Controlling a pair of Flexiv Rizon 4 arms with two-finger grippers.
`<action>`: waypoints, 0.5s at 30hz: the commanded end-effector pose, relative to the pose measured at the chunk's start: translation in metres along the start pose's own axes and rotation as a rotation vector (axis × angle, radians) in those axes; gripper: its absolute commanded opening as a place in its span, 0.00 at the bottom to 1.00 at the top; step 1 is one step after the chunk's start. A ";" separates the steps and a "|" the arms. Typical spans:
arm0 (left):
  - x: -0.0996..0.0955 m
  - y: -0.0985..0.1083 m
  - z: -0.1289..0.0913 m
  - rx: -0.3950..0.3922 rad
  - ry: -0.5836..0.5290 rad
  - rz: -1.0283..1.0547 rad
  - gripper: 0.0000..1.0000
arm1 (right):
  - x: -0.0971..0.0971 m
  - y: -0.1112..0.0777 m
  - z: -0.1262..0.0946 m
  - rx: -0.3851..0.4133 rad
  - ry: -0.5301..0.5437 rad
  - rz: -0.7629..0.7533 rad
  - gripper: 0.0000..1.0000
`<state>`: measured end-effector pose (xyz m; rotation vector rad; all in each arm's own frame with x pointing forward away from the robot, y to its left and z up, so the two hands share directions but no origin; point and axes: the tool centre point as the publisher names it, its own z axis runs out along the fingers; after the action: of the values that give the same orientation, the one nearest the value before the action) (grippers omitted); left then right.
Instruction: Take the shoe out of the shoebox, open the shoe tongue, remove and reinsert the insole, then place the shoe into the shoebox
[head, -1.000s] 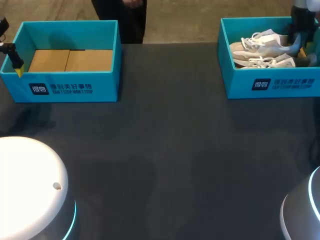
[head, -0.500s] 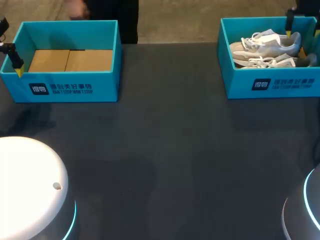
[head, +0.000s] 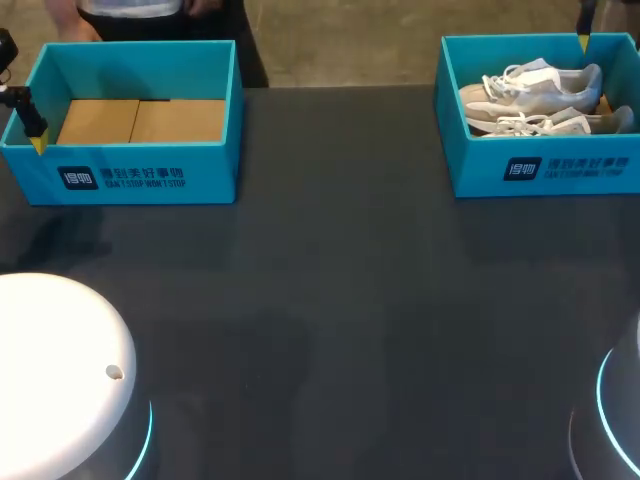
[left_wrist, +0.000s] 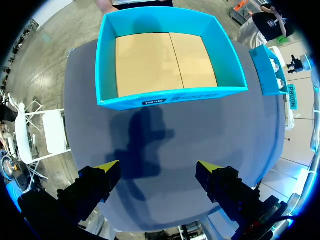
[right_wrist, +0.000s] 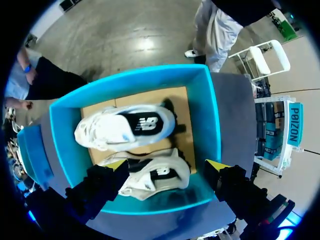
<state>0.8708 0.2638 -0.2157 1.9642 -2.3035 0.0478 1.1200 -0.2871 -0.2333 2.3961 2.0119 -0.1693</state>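
**Right pincer wide open over the shoebox, holding nothing**

Fingers spread full, yellow tips far apart, hanging above the box interior. Two pale shoes lie inside, side by side on brown cardboard. The nearer shoe sits under the gap between the tips, and the farther shoe lies ahead of it.

Head view: the shoebox stands at the far right of the dark tabletop, with both shoes in it. Only one yellow tip of this pincer shows, at the box's far rim.

Left pincer is also fully open, gripping nothing. It hangs over the tabletop just short of the front wall of a second blue box. That box sits far left, well apart from the shoebox, with brown cardboard showing inside. Head view puts the left pincer at the box's outer left corner.
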 end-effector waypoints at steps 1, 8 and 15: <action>0.000 0.001 0.000 0.000 -0.002 -0.001 1.00 | 0.006 -0.045 -0.007 -0.078 0.008 0.007 1.00; 0.000 0.001 0.000 0.000 -0.002 -0.001 1.00 | 0.024 -0.077 -0.010 -0.086 0.031 0.019 1.00; 0.000 0.001 0.000 0.000 -0.002 -0.001 1.00 | 0.043 -0.107 -0.012 -0.088 0.056 0.033 1.00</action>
<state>0.8708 0.2638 -0.2156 1.9642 -2.3035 0.0477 1.0541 -0.2333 -0.2205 2.4752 2.0189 -0.1457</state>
